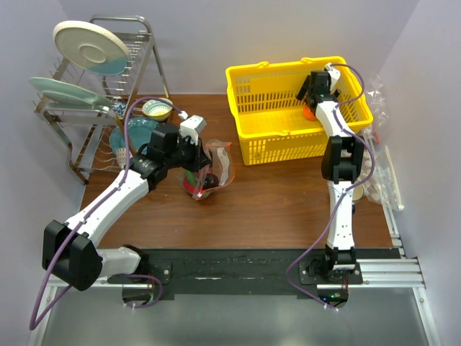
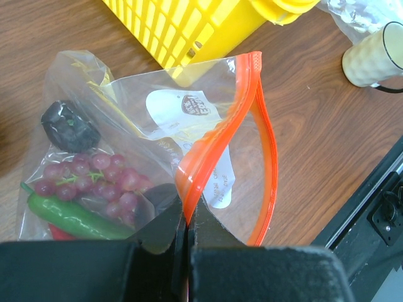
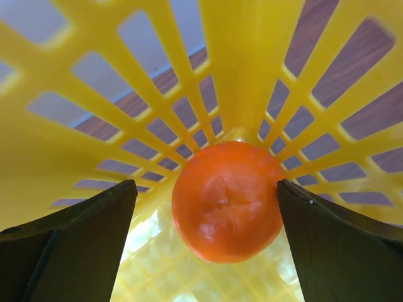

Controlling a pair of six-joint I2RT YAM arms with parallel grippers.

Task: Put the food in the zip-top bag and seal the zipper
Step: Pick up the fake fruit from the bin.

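Note:
The clear zip-top bag [image 2: 189, 126] lies on the table left of the basket; it also shows in the top view [image 1: 215, 167]. Its red-orange zipper [image 2: 217, 135] gapes open. Inside are dark red grapes [image 2: 94, 179], a dark purple-black fruit [image 2: 69, 126] and a long green vegetable [image 2: 69, 214]. My left gripper [image 2: 187, 217] is shut on the zipper strip's near edge. The orange [image 3: 228, 200] sits in a corner of the yellow basket [image 1: 266, 130]. My right gripper [image 3: 208, 207] is open, one finger on either side of the orange, the right finger almost touching it.
A dish rack [image 1: 94, 94] with plates stands at the back left, with bowls [image 1: 155, 109] beside it. Crinkled clear packaging [image 1: 378, 101] and a cream cup [image 2: 374, 56] lie right of the basket. A black rail [image 1: 238, 263] runs along the near edge.

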